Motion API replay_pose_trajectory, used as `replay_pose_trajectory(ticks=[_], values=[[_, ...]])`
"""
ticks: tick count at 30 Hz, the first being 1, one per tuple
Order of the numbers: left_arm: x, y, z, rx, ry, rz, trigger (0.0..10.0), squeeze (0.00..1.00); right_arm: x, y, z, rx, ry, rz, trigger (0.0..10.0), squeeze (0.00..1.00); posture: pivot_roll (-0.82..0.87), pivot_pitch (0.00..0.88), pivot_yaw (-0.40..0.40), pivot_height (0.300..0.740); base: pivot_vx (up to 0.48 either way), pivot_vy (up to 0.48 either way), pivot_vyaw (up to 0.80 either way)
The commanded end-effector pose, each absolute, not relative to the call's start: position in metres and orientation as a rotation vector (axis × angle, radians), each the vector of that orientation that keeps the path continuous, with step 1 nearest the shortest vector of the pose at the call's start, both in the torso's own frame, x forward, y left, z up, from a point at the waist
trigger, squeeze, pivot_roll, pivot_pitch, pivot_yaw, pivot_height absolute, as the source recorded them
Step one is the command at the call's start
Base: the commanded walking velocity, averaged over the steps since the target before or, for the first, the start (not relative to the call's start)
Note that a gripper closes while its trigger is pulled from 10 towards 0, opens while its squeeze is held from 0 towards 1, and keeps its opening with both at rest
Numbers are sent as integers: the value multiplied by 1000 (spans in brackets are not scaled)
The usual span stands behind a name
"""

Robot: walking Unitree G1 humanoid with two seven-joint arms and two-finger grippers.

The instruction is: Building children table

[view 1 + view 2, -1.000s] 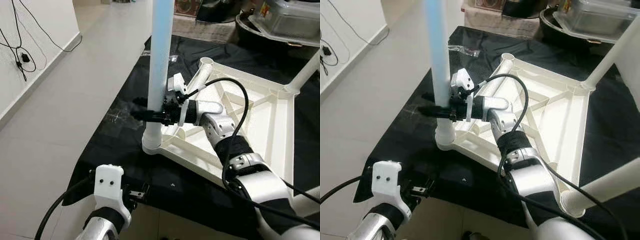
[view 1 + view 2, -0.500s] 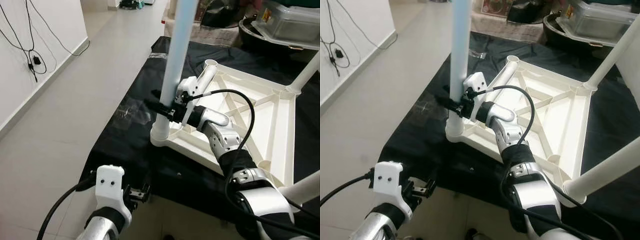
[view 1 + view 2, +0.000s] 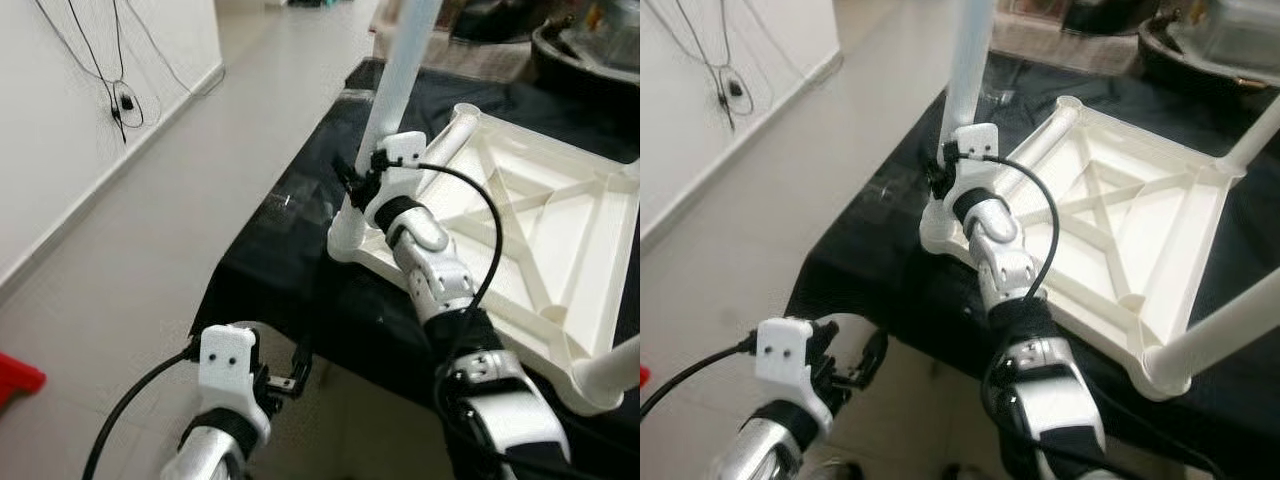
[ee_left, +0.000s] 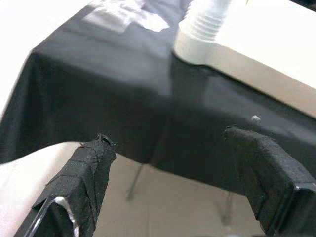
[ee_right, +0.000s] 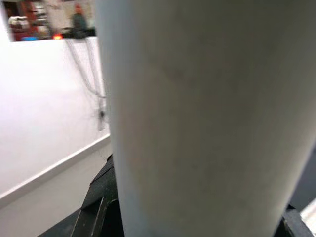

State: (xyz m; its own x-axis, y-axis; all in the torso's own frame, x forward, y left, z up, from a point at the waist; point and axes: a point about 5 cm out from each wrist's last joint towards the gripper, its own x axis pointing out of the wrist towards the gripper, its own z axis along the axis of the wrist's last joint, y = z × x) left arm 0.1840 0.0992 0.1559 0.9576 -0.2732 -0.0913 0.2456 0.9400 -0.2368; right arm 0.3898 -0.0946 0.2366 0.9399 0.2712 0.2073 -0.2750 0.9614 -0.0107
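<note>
Upturned white tabletop (image 3: 520, 235) lies ribs-up on the black-draped table (image 3: 290, 250). Pale blue-white leg (image 3: 398, 95) stands upright in the near-left corner socket (image 3: 348, 240), by the table's edge. Another leg (image 3: 1225, 335) is fitted at the near-right corner; a third shows at the far right.

My right hand (image 3: 358, 180) is clamped round the lower part of the leg, just above the socket. In the right wrist view the tube (image 5: 197, 118) sits between the black fingers (image 5: 98, 195), so I judge the grip to be firm. Left hand (image 3: 285, 375) hangs low in front of the table edge, fingers (image 4: 84, 173) spread, holding nothing. Its wrist view shows ridges at the base of the leg above the socket collar (image 4: 197, 42), which suggests a threaded end not fully home.

Step in hand, as I read it: seating this leg.
- Keep the leg plumb over the socket; a tilt risks cross-threading.
- Turn in short wrist strokes, regrip low, near the collar.
- Tabletop may slide on the cloth toward the edge. I'd bring the left hand up to brace the corner frame.
- Stop once the ridges disappear into the collar.
</note>
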Motion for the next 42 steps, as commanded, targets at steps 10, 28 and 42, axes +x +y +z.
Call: replay_pose_trajectory(ticks=[10, 28, 42], values=[[188, 98, 150, -209, 135, -270, 10000, 0, 377, -98, 186, -4, 70, -333, 10000, 0, 114, 192, -102, 740, 0, 0, 0], [194, 100, 145, -210, 134, -268, 10000, 0, 349, -51, 188, 264, 185, -674, 10000, 0, 125, 154, -108, 740, 0, 0, 0], [202, 101, 143, -232, 100, -266, 10000, 1000, 351, -60, 284, 310, -320, -303, 10000, 0, 117, 133, -98, 740, 0, 0, 0]])
